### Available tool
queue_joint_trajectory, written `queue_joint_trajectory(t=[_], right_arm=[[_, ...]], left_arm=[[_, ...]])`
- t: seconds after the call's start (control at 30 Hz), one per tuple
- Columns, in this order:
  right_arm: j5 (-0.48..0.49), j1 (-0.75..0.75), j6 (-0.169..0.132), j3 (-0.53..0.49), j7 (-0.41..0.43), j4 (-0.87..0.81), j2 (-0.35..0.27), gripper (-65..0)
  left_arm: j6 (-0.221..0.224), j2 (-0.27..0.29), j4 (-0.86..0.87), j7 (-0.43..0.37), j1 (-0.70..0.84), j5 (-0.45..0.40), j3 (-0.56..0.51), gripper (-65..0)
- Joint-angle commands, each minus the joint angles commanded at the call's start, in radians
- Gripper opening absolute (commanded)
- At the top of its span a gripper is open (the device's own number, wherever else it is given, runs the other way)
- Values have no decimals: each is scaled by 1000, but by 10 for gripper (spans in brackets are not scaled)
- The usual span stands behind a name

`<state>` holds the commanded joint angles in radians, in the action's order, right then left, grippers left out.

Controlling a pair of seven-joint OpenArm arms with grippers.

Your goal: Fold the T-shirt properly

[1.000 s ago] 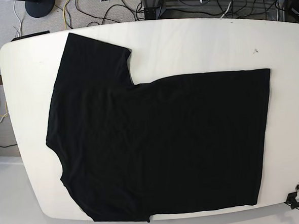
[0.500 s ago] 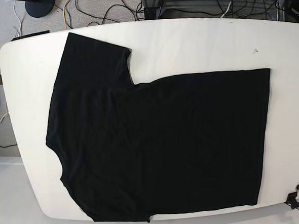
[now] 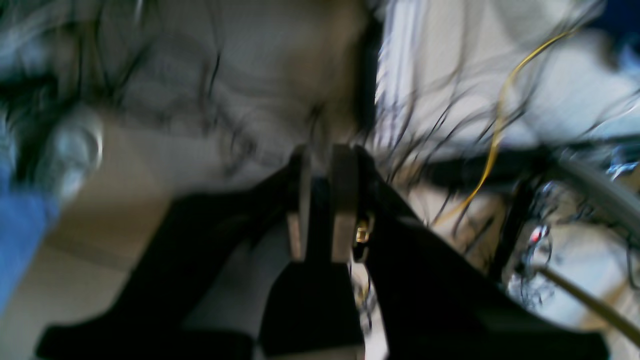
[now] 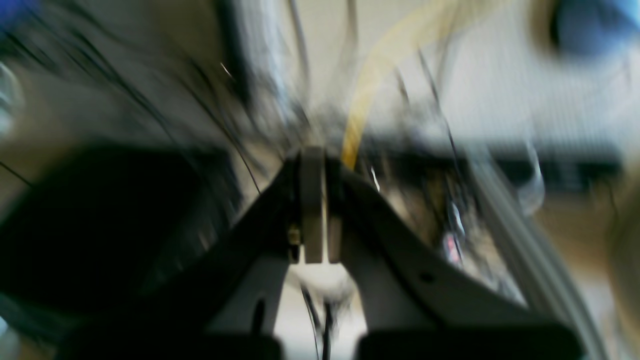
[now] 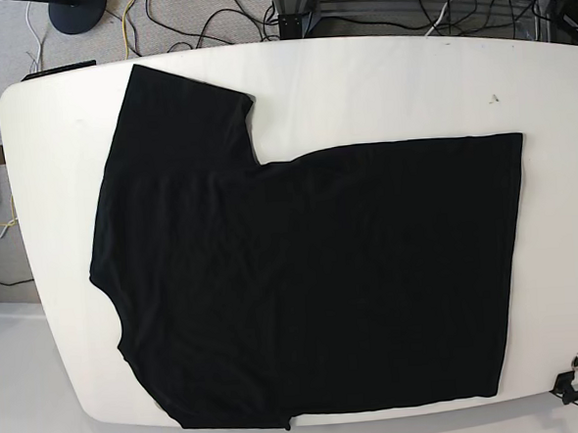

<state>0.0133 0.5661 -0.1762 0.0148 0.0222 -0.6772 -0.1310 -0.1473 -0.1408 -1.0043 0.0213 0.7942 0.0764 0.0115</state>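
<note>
1. T-shirt (image 5: 302,275), plain black, lies flat on the white table (image 5: 379,83); one short sleeve points to the far left corner and the hem runs along the right.
2. Neither of my arms shows in the base view, so both are off the cloth.
3. My left gripper (image 3: 322,200) has its pads nearly together with a narrow gap, holding nothing, aimed at blurred cables (image 3: 495,135).
4. My right gripper (image 4: 315,205) is closed, pads pressed together, empty, its view blurred.
</note>
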Motion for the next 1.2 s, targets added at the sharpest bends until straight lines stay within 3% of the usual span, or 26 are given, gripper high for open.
queue_joint_trajectory(t=[0.2, 0.57, 0.6, 0.83, 1.03, 1.2], right_arm=[[32, 138, -2, 3, -4, -241, -28, -644], [57, 411, 6, 68, -14, -728, -96, -637], [54, 321, 11, 14, -56, -566, -64, -646], [66, 447, 12, 79, -137, -992, -102, -637], [141, 412, 8, 192, -225, -1186, -98, -617], [145, 328, 4, 250, -301, -1302, -84, -526]], left_arm=[[-5, -30, -191, -4, 112, 16, 4, -586], [-26, -173, -603, 19, 300, 137, 44, -589], [-32, -139, -528, -10, 290, 118, 36, -596], [-25, -162, -821, 1, 400, 101, 72, -605], [-20, -159, -1004, 16, 412, 83, 104, -608], [-19, -162, -1091, 106, 346, 91, 132, -527]])
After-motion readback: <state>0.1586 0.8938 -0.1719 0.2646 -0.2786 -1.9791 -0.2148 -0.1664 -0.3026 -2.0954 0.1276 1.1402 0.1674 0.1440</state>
